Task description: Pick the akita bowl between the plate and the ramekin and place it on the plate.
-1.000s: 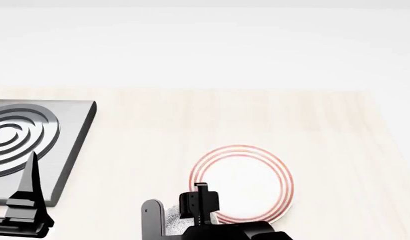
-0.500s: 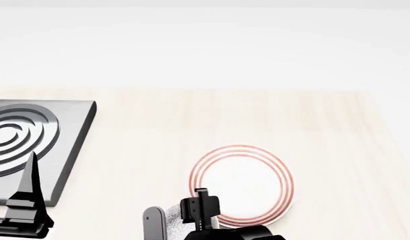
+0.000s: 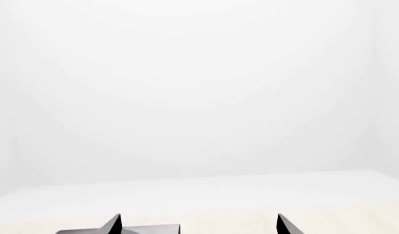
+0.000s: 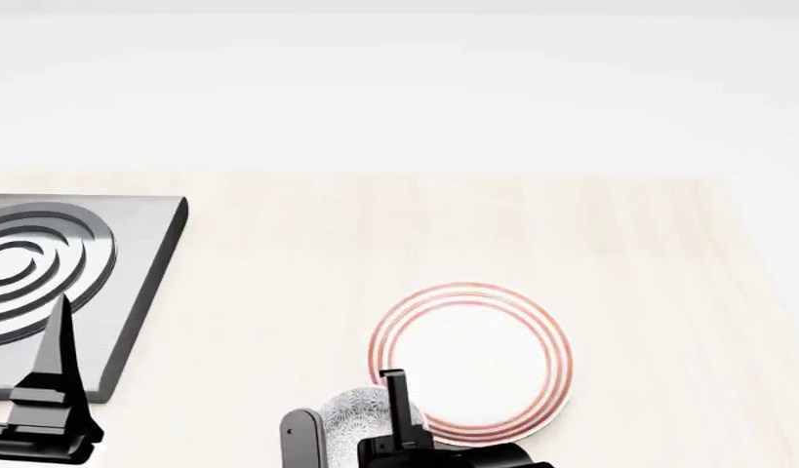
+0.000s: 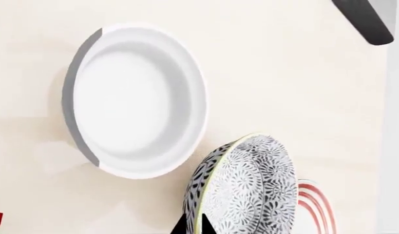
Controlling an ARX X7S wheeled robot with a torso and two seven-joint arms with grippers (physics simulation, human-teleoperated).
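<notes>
Left gripper point(image 4: 41, 409) sat idle over stove point(image 4: 60, 273), jaws apart, nothing between them. My right gripper point(image 4: 396, 409) had bowl point(image 4: 360, 414) pinched by rim, tilted, lifted off table point(image 4: 308, 253). Plate point(image 4: 471, 356) lay just right of bowl, edges overlapping in head view. Ramekin point(image 5: 137, 100) beside bowl, opposite side. Right arm far nearer; carry goes rightward.

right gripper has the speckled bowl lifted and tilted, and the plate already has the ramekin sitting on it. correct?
Not quite. The right gripper does hold the akita bowl lifted and tilted, but the plate is bare in the head view. The right wrist view shows the ramekin standing on the table beside the bowl, not on the plate.
</notes>
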